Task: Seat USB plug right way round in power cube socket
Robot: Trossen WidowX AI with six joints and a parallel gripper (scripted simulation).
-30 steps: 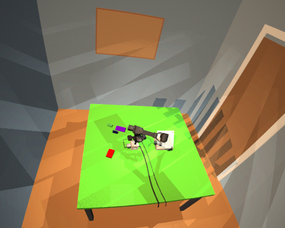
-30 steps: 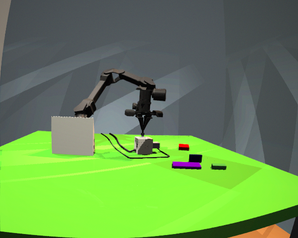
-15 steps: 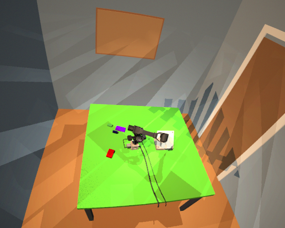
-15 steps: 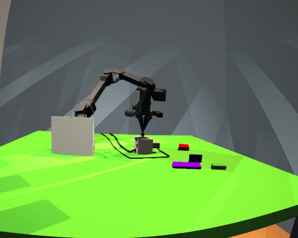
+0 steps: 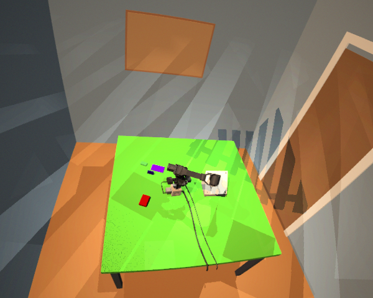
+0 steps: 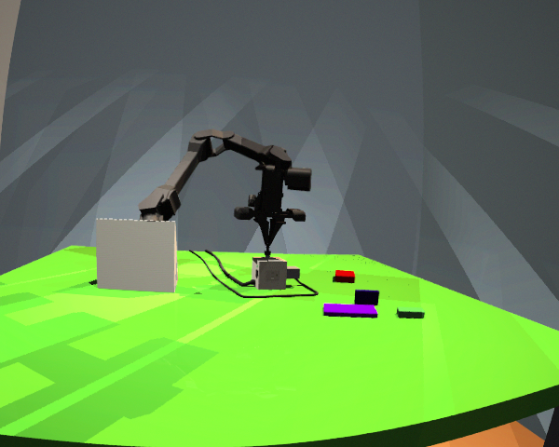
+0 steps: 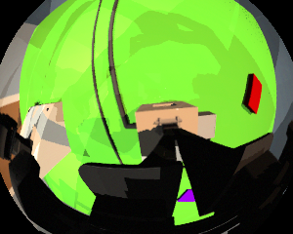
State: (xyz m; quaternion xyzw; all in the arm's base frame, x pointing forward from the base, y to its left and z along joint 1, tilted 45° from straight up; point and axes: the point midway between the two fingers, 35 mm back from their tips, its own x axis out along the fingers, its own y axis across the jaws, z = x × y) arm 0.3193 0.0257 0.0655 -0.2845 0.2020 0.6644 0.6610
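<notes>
The power cube (image 5: 176, 191) (image 6: 272, 275) (image 7: 148, 117) stands on the green table. My gripper (image 6: 267, 250) (image 7: 173, 133) points straight down over the cube's top. Its fingers are shut on the USB plug, a tiny dark piece low between the tips, right at the cube's top face. The fingers hide most of the plug and the top socket, so which way round it is and how deep it sits cannot be told. A grey block-shaped plug (image 5: 168, 190) (image 6: 293, 272) (image 7: 206, 124) sticks out of one side of the cube.
Dark cables (image 5: 193, 221) (image 6: 270, 296) (image 7: 110, 73) run beside the cube. A red block (image 5: 144, 200) (image 6: 344, 276) (image 7: 254, 94), a purple slab (image 5: 157, 168) (image 6: 349, 310), a navy block (image 5: 150, 172) (image 6: 366, 296) and a green piece (image 5: 143, 164) (image 6: 410, 313) lie around. The arm stands on a white box (image 5: 223, 179) (image 6: 135, 254).
</notes>
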